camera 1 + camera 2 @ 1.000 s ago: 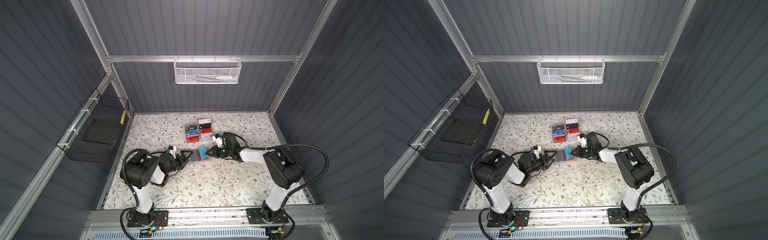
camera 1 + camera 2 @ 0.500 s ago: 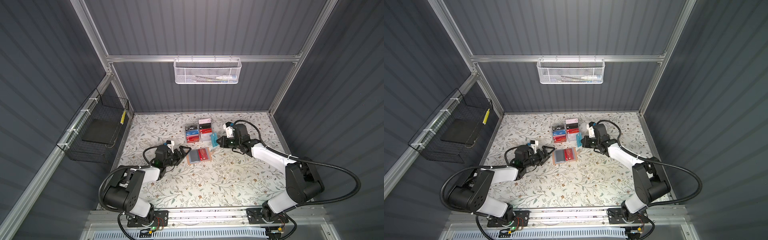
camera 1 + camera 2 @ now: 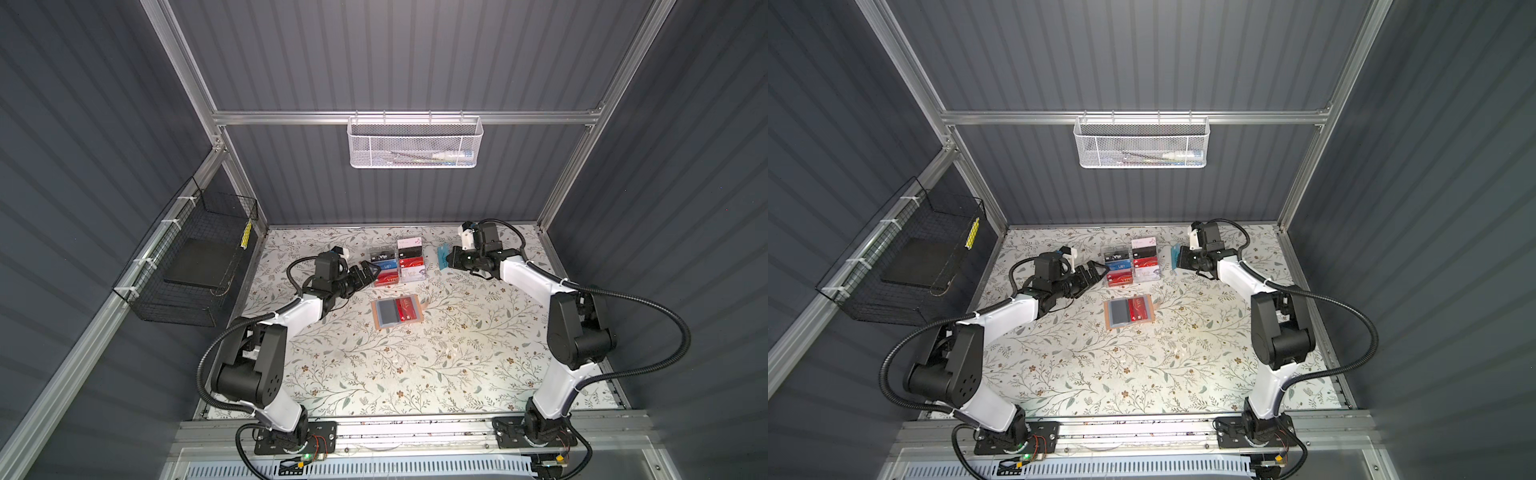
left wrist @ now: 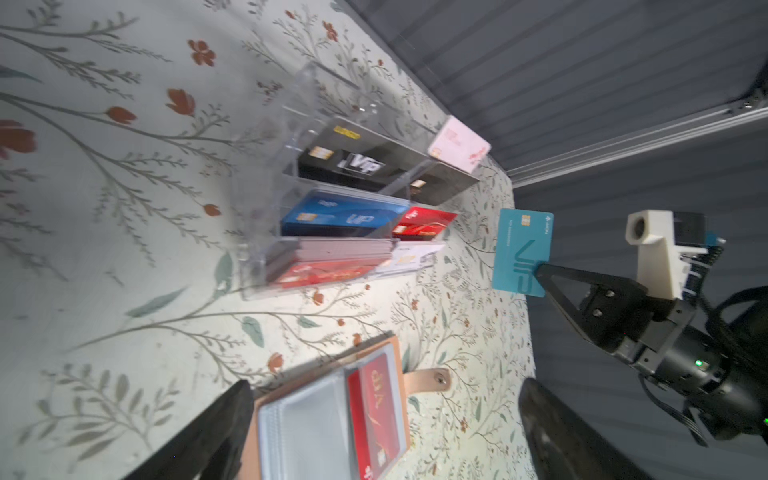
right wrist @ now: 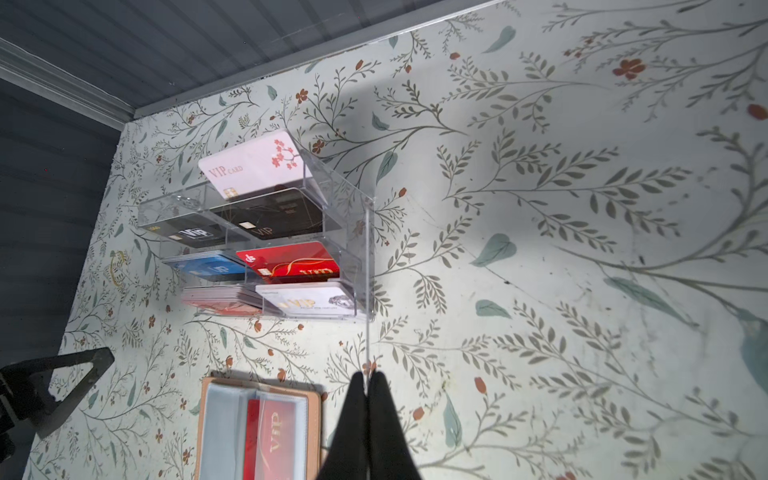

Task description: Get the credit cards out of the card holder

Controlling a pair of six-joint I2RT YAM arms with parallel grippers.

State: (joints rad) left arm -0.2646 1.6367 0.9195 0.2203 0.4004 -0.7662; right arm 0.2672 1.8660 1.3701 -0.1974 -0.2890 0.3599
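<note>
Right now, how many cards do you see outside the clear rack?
2. A teal card is pinched in the right claw; a red card sits inside the open card holder. More may be hidden under it.

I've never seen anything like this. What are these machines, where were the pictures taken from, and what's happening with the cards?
These are two robot arms at a flowered table. Two pictures look down from overhead; two come from small cameras on the arms' wrists. On the table lie an open card holder, a red card in its sleeve, and a clear rack full of cards. The right arm's fingers are shut on a teal card, held in the air beside the rack. The left arm's fingers stand wide open, holding nothing.
</note>
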